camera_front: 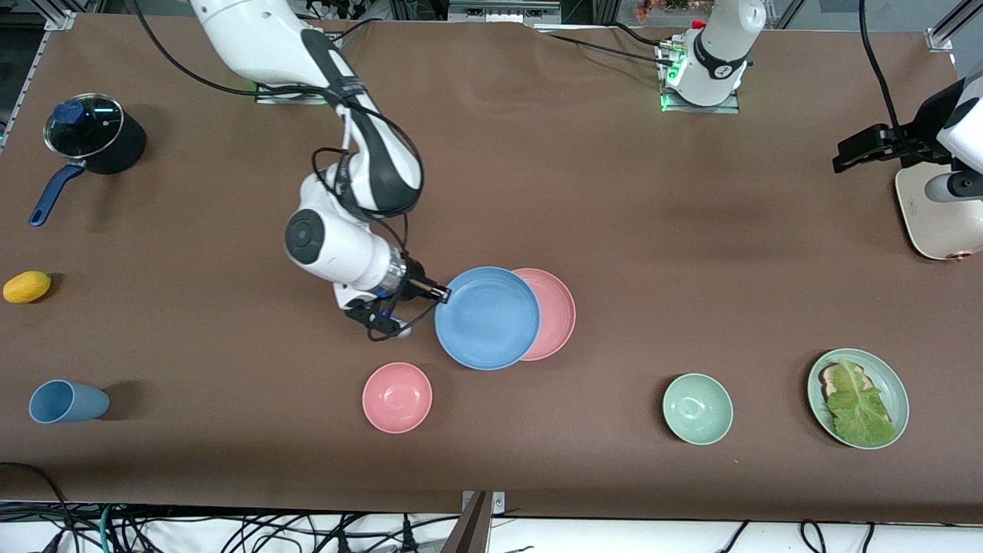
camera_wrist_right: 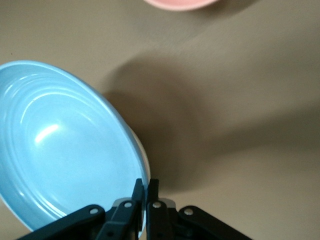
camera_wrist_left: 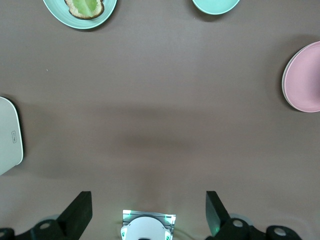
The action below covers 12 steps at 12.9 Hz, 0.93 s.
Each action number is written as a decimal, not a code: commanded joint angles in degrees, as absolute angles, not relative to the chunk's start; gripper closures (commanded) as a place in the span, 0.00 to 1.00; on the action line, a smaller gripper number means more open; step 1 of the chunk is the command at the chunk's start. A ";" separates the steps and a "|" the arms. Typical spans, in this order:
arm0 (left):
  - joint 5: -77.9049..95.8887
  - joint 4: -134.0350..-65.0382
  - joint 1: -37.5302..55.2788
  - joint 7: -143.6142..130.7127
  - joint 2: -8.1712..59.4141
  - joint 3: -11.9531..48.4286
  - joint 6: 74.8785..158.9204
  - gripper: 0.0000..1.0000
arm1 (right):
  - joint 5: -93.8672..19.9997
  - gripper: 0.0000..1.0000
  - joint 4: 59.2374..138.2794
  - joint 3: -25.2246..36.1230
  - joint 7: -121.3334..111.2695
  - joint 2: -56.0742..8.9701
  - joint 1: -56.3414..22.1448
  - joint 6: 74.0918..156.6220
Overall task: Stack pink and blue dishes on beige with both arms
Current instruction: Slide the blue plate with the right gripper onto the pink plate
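Note:
My right gripper is shut on the rim of the blue plate. The blue plate overlaps the pink plate, offset toward the right arm's end, and casts a shadow on the table in the right wrist view. A pale rim shows under the pink plate's edge in the left wrist view; I cannot tell if that is the beige plate, which is otherwise hidden. My left gripper waits open over the left arm's end of the table, holding nothing.
A pink bowl sits nearer the front camera than the plates. A green bowl, a green plate with lettuce, a white board, a blue cup, a lemon and a lidded pot stand around.

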<state>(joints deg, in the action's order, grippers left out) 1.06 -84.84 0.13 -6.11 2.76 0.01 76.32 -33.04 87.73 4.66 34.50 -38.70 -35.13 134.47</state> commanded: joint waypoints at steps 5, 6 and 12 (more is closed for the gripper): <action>1.58 -84.55 0.18 -4.66 2.72 0.35 76.29 0.00 | -35.24 1.00 85.52 2.38 38.67 -44.20 -38.76 143.17; 1.58 -84.55 0.09 -4.66 2.64 0.35 76.29 0.00 | -35.16 1.00 85.52 2.29 38.76 -44.64 -38.93 143.61; 1.67 -84.55 -0.09 -1.32 2.81 0.26 76.64 0.00 | -33.84 0.00 85.96 2.90 38.41 -44.74 -41.21 143.00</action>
